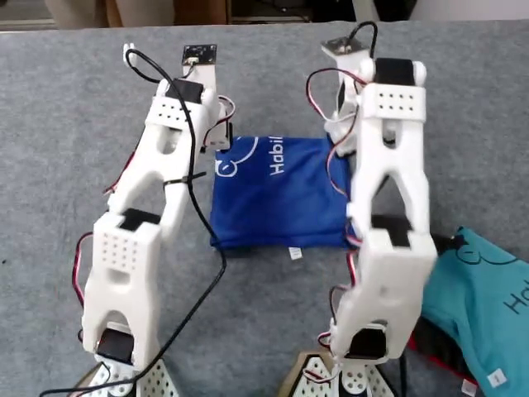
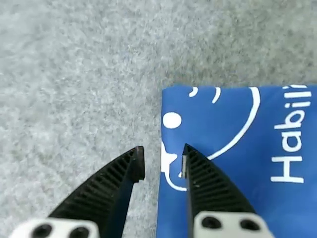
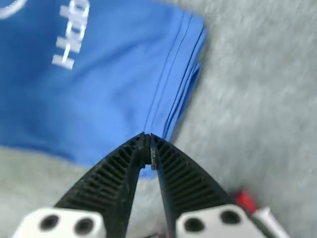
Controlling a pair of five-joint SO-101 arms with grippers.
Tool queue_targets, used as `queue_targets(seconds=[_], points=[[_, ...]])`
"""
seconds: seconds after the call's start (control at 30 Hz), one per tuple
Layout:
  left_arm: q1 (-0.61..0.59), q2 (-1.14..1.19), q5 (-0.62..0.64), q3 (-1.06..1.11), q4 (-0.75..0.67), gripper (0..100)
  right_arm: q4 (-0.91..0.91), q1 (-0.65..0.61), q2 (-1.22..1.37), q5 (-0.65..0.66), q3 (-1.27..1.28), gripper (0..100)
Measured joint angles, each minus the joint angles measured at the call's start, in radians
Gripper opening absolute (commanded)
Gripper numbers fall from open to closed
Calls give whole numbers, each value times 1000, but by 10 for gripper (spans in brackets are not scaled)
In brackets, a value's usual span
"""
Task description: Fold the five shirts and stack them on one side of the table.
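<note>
Now | left tool [image 2: 162,163]: parted, astride one edge of blue shirt [image 2: 237,148] | right tool [image 3: 149,148]: closed, over the opposite edge | both extended forward.

Blue shirt [image 1: 277,194] folded flat, central, teal shirt [image 1: 479,289] seemingly rumpled

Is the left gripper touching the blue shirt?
Cannot tell. Left wrist view: the open left gripper straddles the edge of the blue shirt, but its height above the cloth is unclear.
</note>
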Motion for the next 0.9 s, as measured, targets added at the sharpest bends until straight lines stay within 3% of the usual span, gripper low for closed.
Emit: queue_targets(seconds=[0.23,0.47,0.9], points=[[0,187,0,-279,103,140,-133,0,-345,-28,506,223],[2,307,0,-473,172,140,-387,-49,-577,-55,977,241],[15,420,2,-532,180,139,-644,-89,-370,-80,1060,239]])
